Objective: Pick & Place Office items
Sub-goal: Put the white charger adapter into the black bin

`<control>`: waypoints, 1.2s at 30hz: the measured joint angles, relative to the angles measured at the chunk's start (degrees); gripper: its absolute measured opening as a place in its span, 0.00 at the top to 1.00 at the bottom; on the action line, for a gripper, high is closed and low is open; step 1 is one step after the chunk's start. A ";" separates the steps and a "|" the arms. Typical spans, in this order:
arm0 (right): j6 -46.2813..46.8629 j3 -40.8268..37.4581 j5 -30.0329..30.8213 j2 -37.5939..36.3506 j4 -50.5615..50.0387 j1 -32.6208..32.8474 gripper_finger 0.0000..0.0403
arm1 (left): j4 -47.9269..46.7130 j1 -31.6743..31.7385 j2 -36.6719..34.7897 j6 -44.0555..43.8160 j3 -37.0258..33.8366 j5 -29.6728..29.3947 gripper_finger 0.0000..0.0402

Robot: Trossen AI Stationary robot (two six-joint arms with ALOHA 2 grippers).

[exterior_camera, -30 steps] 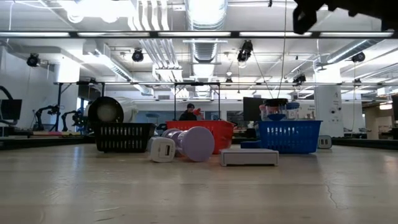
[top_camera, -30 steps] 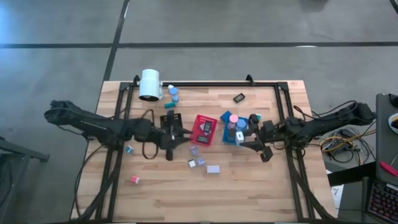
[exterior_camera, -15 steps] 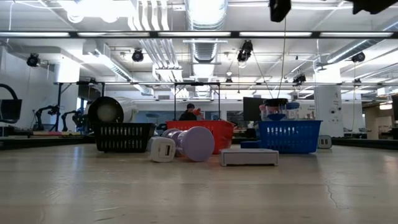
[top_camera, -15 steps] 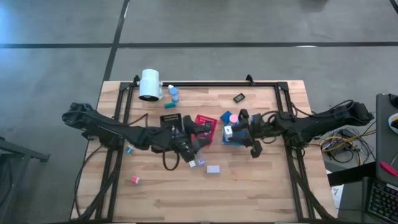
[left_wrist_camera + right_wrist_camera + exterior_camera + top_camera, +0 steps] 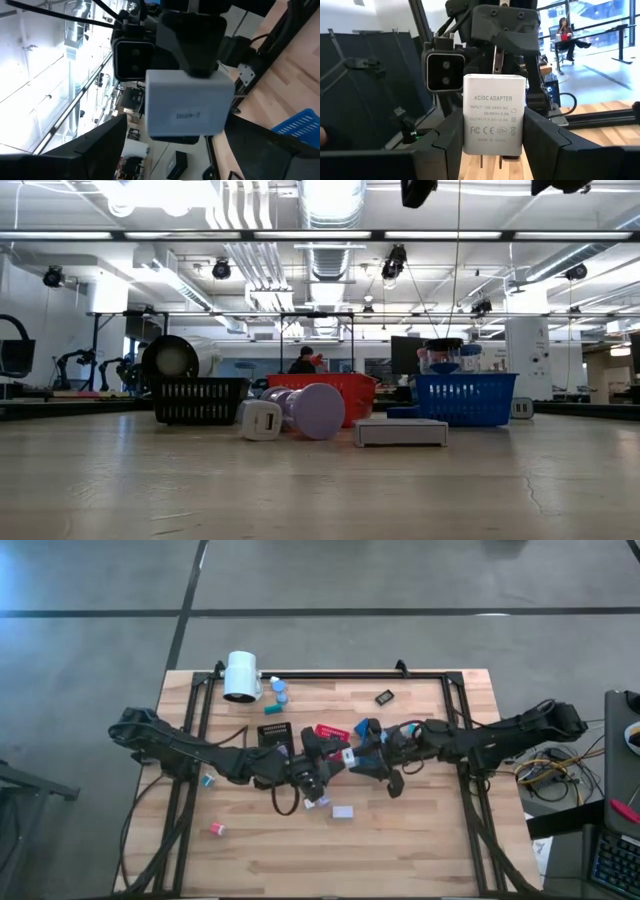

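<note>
R gripper [image 5: 492, 145] pinches white AC/DC adapter [image 5: 493, 114], mid-table, above red tray [image 5: 330, 732]. L gripper [image 5: 175, 145] spread wide, facing it, adapter between its fingers. Loose blocks [image 5: 343, 811] at 6 o'clock; white cylinder [image 5: 241, 675] at 10.

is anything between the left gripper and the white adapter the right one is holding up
Nothing visible. The right gripper holds the white adapter in the air above the table, and the left gripper faces it with fingers open. No other item or tray sits between them.
</note>
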 joint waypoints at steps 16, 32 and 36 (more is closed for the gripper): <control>-0.28 2.12 -2.13 2.79 -0.53 -0.55 0.62 | -2.18 -0.17 0.00 -0.50 -0.29 -1.65 0.41; -4.13 2.08 -2.21 2.64 -2.07 -0.79 0.48 | -2.79 -0.24 0.00 -2.37 -0.30 -1.38 0.47; -6.60 2.01 -2.10 2.16 -2.15 -0.99 0.39 | -2.58 -0.24 0.00 -3.16 -0.30 -1.35 0.47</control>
